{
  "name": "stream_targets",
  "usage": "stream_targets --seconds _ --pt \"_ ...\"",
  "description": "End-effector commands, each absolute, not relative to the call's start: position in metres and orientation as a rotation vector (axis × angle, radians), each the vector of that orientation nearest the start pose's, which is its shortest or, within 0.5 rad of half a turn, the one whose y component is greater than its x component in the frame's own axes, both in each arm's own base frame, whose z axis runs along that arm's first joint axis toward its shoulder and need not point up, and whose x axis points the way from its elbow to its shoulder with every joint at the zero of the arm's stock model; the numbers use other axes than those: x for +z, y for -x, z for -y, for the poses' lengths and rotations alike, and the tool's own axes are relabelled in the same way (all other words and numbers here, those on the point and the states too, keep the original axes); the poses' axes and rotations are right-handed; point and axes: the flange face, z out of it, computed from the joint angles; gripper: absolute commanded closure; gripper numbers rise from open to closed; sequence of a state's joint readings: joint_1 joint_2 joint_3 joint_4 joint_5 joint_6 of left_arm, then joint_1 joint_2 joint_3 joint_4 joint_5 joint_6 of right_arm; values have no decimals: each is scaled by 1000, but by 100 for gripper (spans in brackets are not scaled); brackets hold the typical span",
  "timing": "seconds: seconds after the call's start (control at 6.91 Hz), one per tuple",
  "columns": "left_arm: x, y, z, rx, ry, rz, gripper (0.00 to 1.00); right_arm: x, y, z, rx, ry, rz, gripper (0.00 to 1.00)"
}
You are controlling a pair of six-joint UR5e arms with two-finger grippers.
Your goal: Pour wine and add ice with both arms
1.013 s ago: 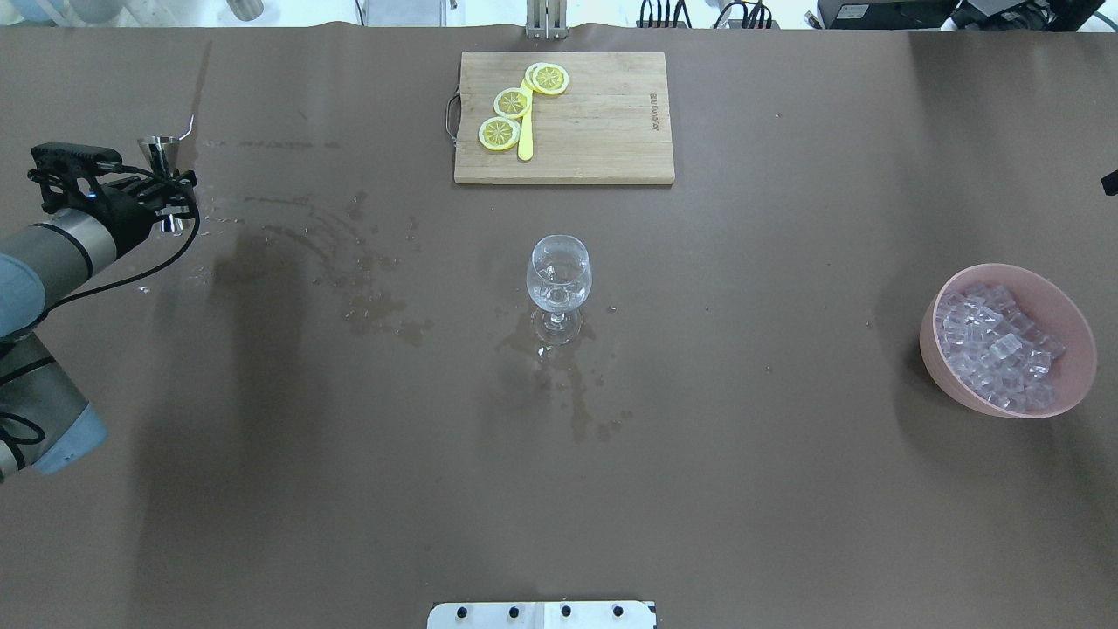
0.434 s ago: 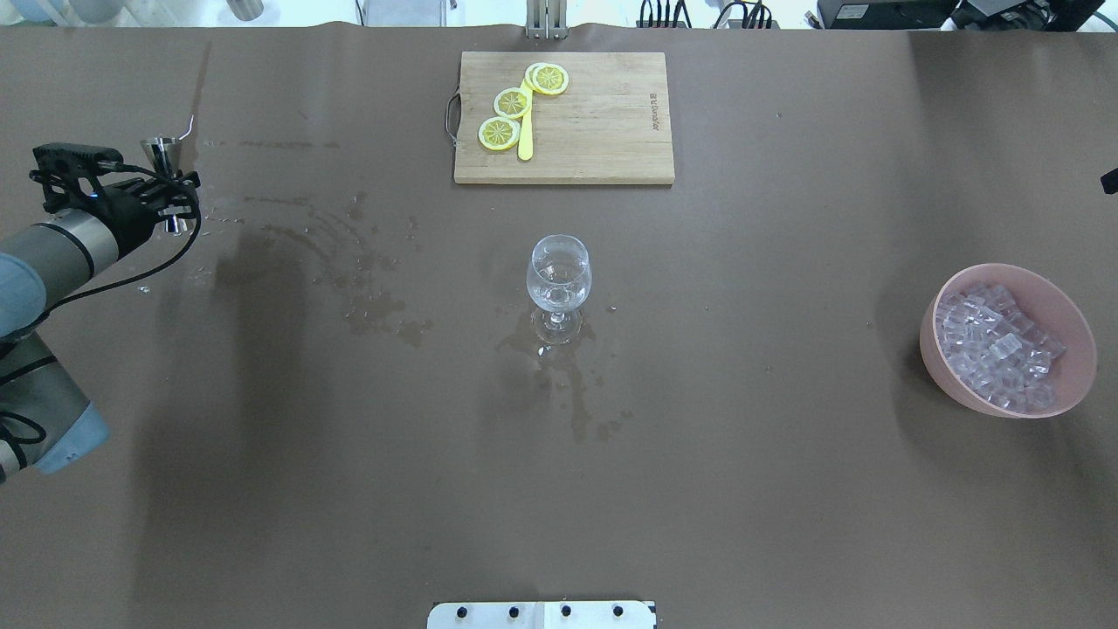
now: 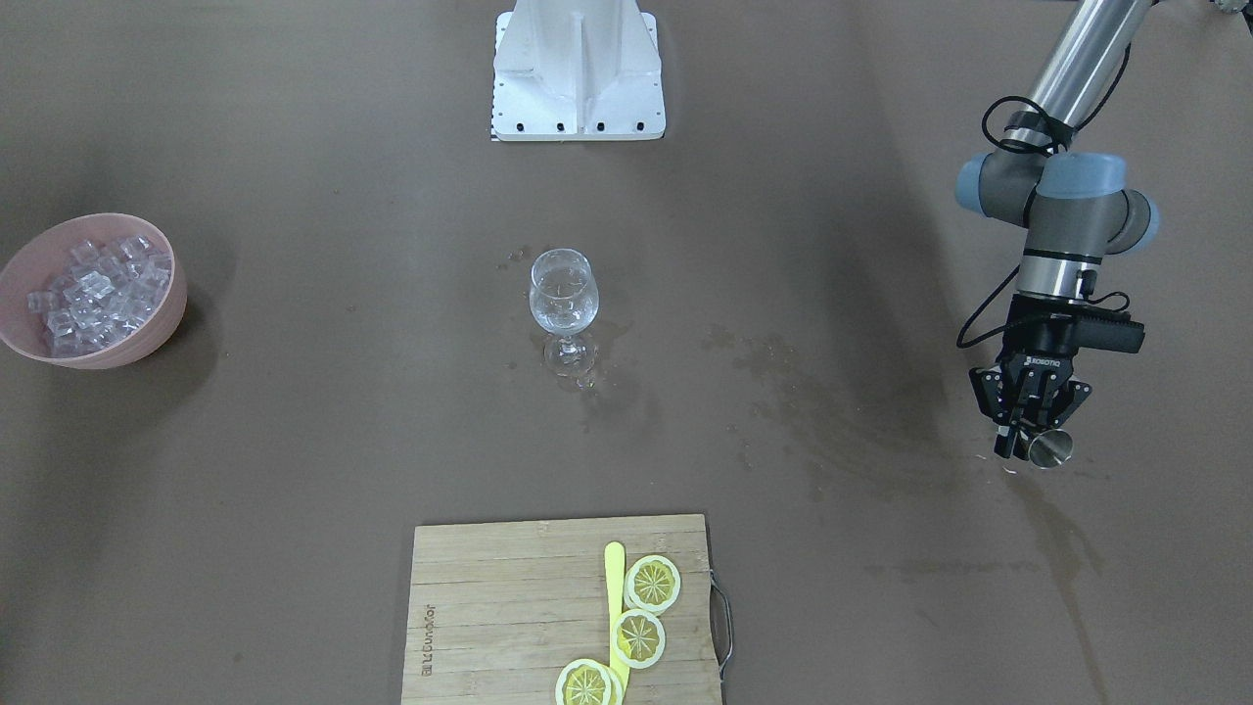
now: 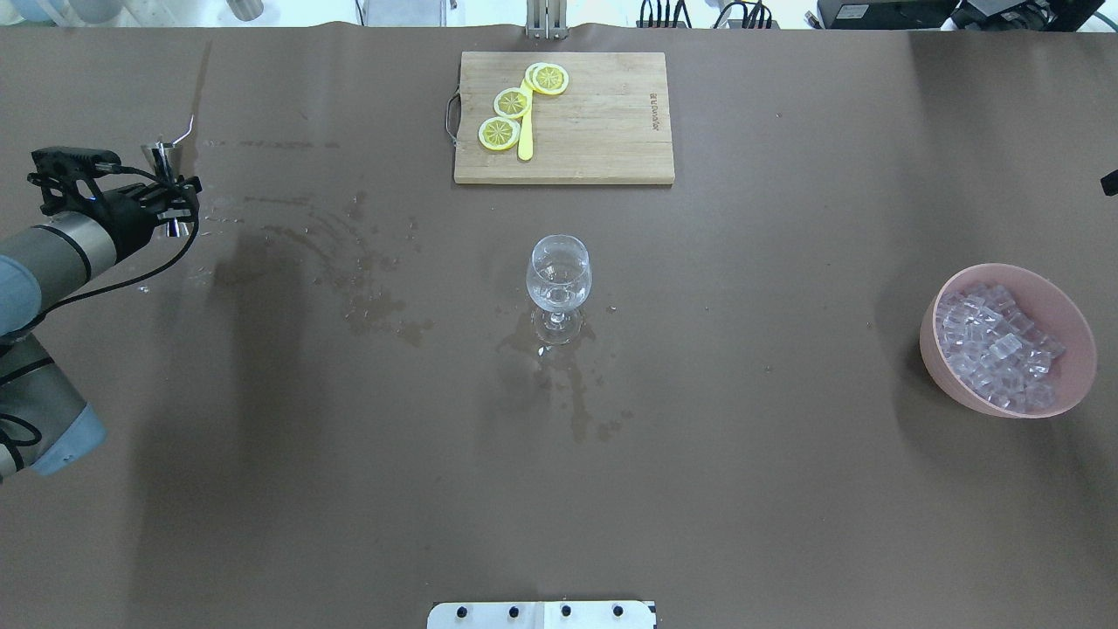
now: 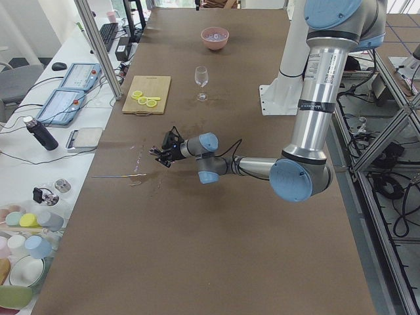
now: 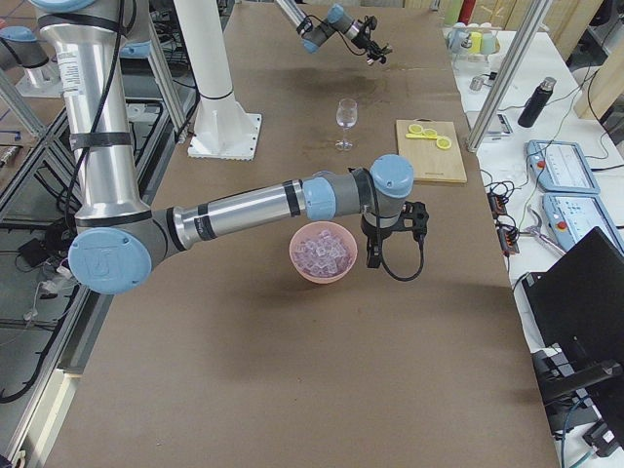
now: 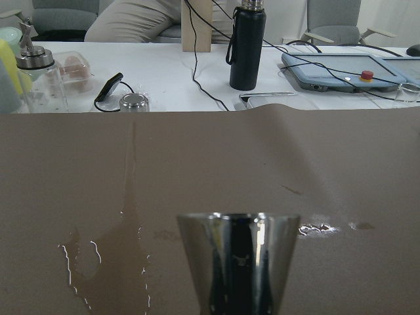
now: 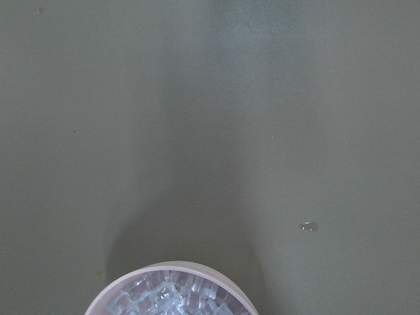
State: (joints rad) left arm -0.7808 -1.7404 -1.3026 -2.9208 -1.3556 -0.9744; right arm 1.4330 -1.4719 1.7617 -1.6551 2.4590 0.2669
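On my overhead view the left gripper (image 4: 177,205) sits hard against the left side of the frame, with its fingers clamped on a steel jigger (image 4: 166,157) that is tilted. My left wrist camera shows the jigger's flared mouth at bottom centre. Brown table (image 4: 786,489) runs beyond it to the far edge, where clutter lines a white bench.

The wine glass (image 4: 559,275) stands upright at the middle of the frame, well apart from both grippers. Wet patches (image 4: 376,306) lie on the cloth between it and the left gripper and around its foot, and nothing solid stands in that stretch.

The ice (image 4: 996,349) is heaped in a pink bowl (image 4: 939,371) close to the right side of the frame. Bare cloth lies between the bowl and the glass.

In the right-side view the right gripper (image 6: 371,255) hangs pointing down just beside the bowl, on the side toward the table's long edge. Its jaws are wide open. Its wrist camera catches the bowl's rim and some of the ice at the bottom edge.

The cutting board (image 4: 603,131), with lemon slices (image 4: 513,102) on its left part, lies at top centre near the far table edge. The white base block (image 4: 541,614) pokes in at bottom centre.
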Motion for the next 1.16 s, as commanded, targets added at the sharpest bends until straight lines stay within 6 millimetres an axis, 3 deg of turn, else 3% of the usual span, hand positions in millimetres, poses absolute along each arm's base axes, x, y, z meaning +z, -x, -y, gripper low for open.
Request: stream_targets --seconds 0.0,0.58,1.01 --pt "559 -307 523 -289 -934 -830 100 515 18 531 28 -8 905 0" --pt "538 -290 528 -391 -1041 -812 100 516 22 530 34 0 905 0" --pt "540 -277 531 -466 -1117 -726 100 518 26 529 28 6 905 0"
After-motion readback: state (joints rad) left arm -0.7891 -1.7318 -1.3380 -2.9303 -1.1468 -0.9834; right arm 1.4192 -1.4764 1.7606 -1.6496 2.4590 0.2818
